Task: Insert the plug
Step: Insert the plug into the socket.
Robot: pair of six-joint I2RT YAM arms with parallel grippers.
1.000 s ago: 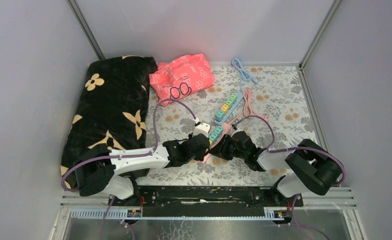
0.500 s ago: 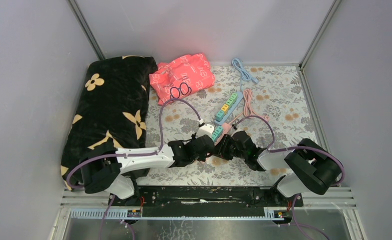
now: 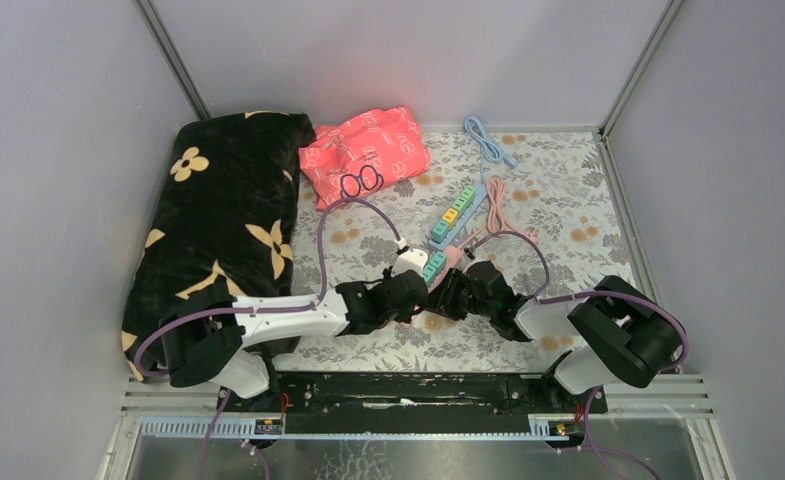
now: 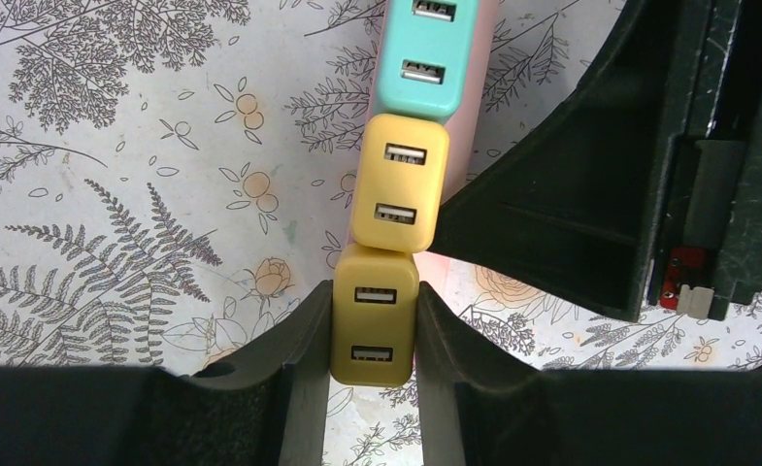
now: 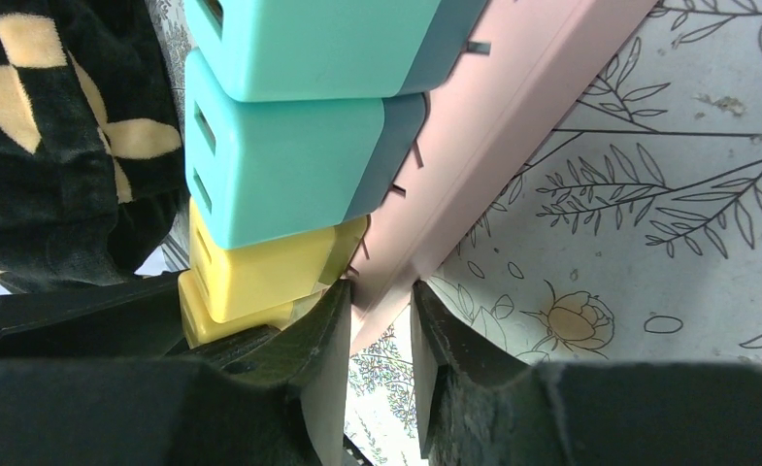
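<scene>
No brand or label can be read on the chargers or on the strip. The only writing in sight is the white print on the pink bag [image 3: 368,145] at the far side of the table, and it is too small to make out.

The yellow plug [image 4: 374,335] is a small mustard-yellow block with rounded corners. Its upper face carries two USB slots, one above the other. It sits at the near end of the pink power strip [image 5: 513,126], last in a row, and touches a second yellow plug [image 4: 399,184] of the same shape. A teal plug [image 4: 430,58] follows that one. From the right wrist view its face stands a little further out from the strip than its neighbour's. Whether its pins are fully seated cannot be told.

The left gripper [image 4: 372,311] is clamped on this plug, one finger pressed to each side. The right gripper [image 5: 380,296] is pinched on the near end of the pink power strip, just beside the plug, so the two claws nearly meet.

All this lies on the floral table cover [image 3: 568,200], near the arm bases. A black blanket [image 3: 218,210] with yellow flowers lies at the left. A light blue strip [image 3: 458,215] holding coloured plugs and a blue cable [image 3: 488,140] lie further back.
</scene>
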